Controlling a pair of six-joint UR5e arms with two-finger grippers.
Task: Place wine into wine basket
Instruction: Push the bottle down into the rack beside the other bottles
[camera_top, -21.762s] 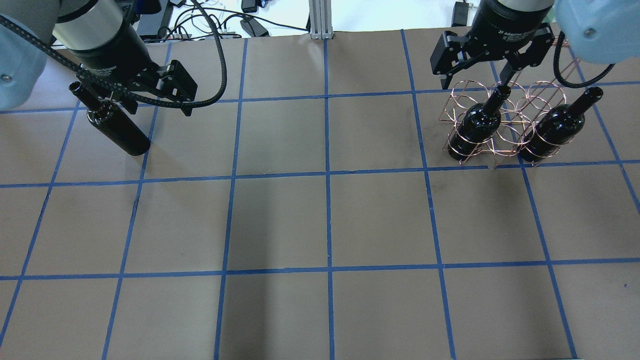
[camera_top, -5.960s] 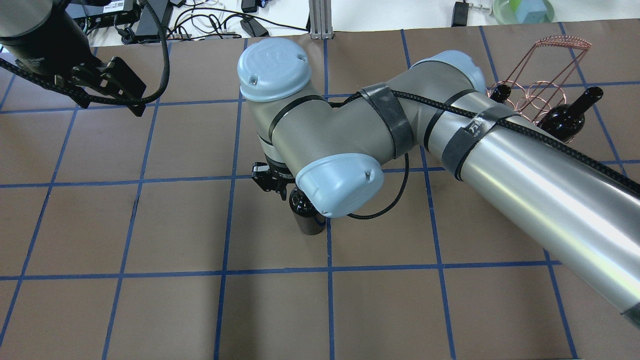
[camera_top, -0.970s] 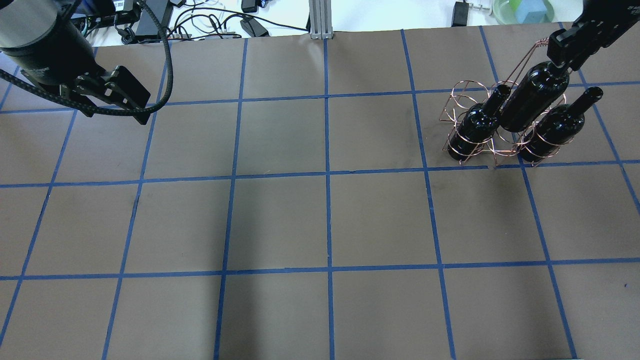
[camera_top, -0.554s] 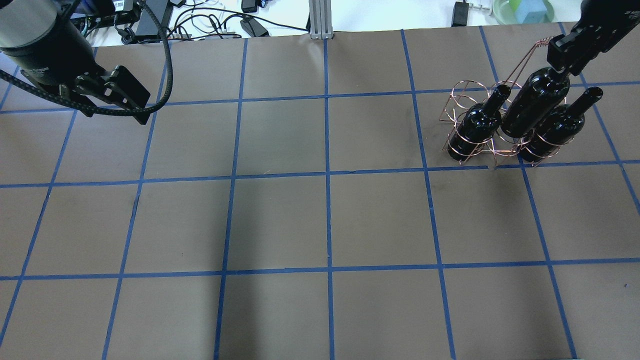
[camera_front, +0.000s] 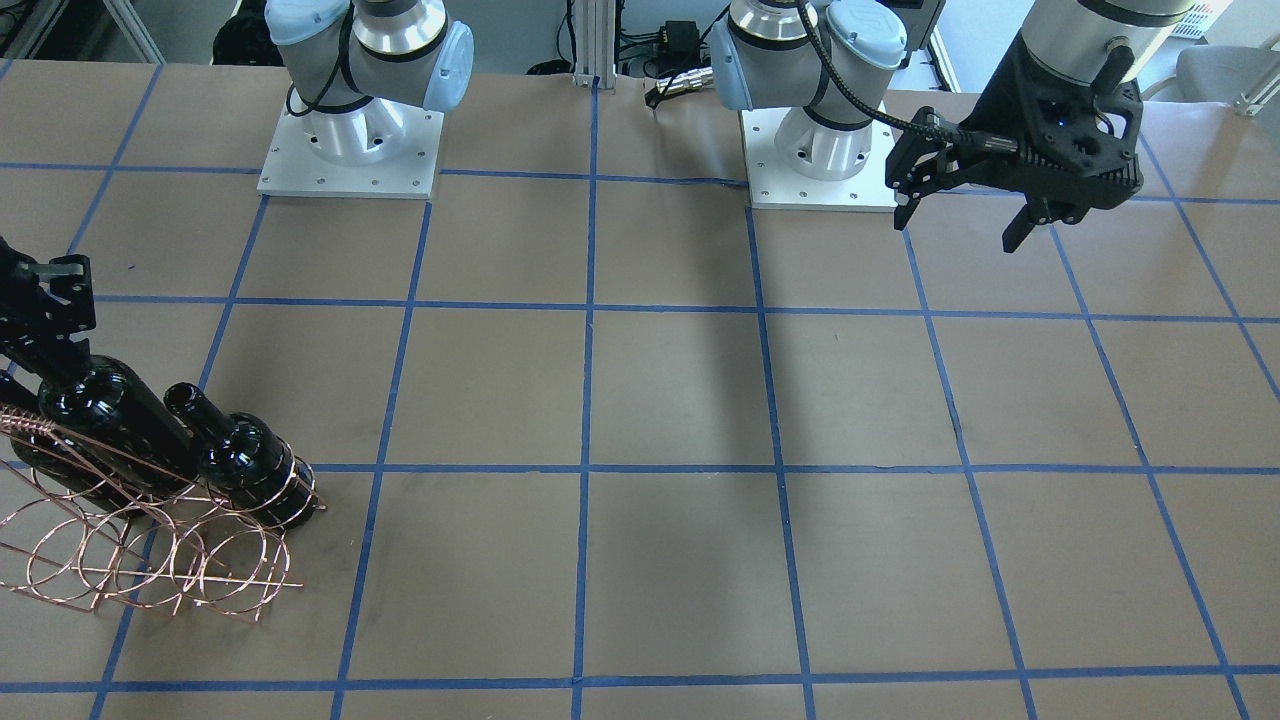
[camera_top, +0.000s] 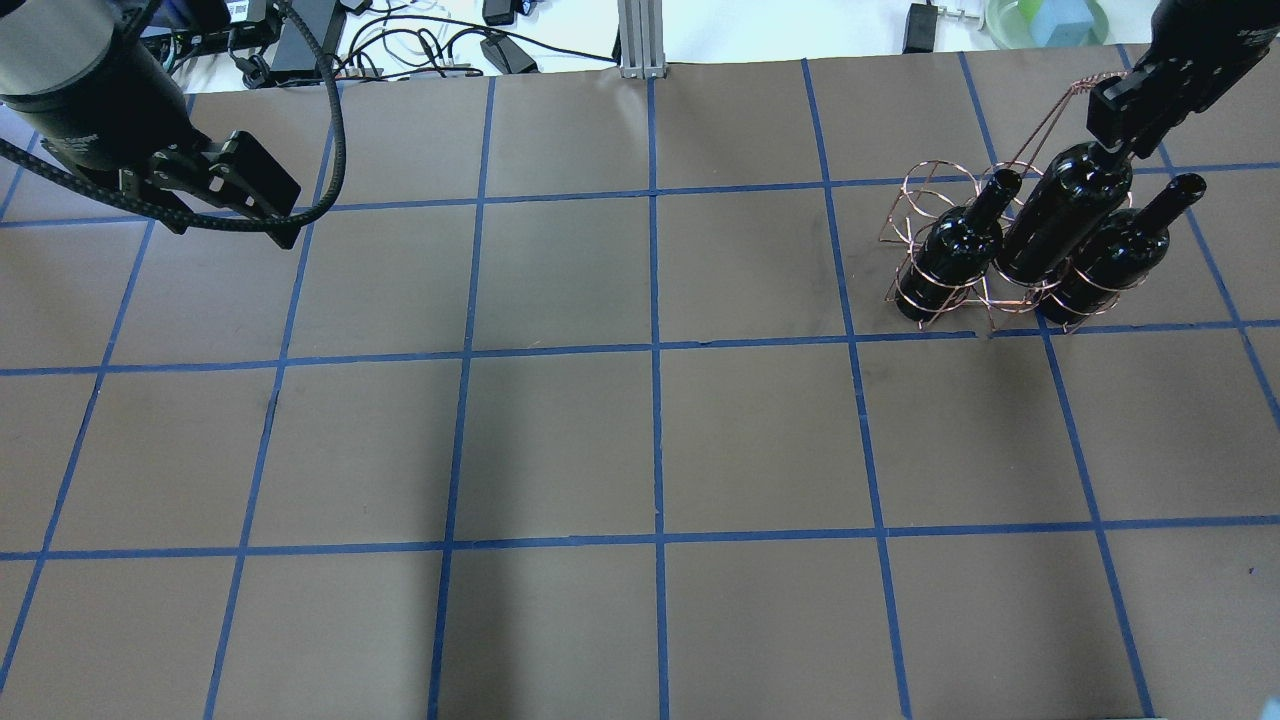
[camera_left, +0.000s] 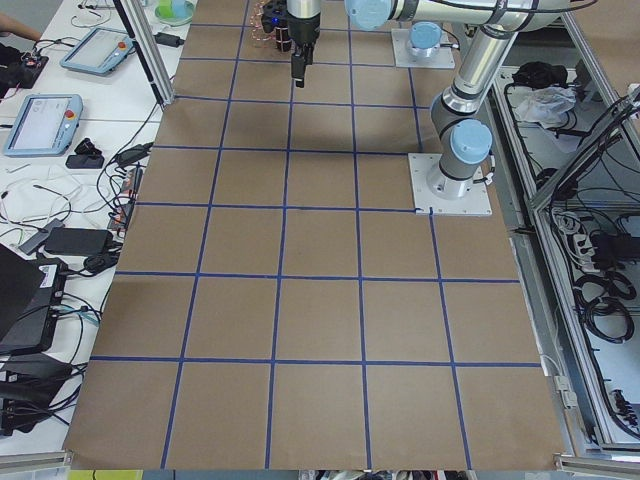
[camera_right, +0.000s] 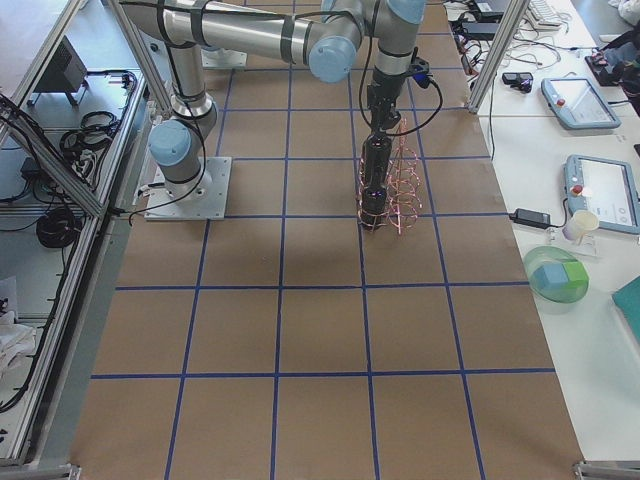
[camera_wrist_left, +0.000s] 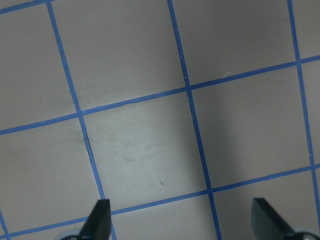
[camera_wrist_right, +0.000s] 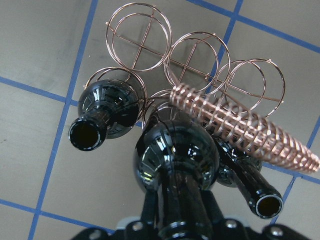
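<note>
My right gripper (camera_top: 1128, 112) is shut on the neck of a near-black wine bottle (camera_top: 1065, 215). It holds the bottle upright with its base in the middle of the copper wire wine basket (camera_top: 928, 188). Two like bottles (camera_top: 955, 250) (camera_top: 1110, 255) stand in the basket on either side. The right wrist view looks down on the held bottle (camera_wrist_right: 175, 160), the twisted handle (camera_wrist_right: 240, 125) and empty loops (camera_wrist_right: 145, 35). In the front view the held bottle (camera_front: 100, 420) and basket (camera_front: 150, 570) are at the far left. My left gripper (camera_top: 222, 208) is open and empty at the far-left back of the table.
A green bowl with a blue block (camera_top: 1045, 18) and cables (camera_top: 400, 45) lie beyond the table's back edge. An aluminium post (camera_top: 637, 35) stands at the back middle. The two arm bases (camera_front: 350, 150) (camera_front: 820, 150) are bolted on the robot's side.
My right gripper has lowered the held bottle a little further down into the middle of the basket. The left arm has moved a little.
</note>
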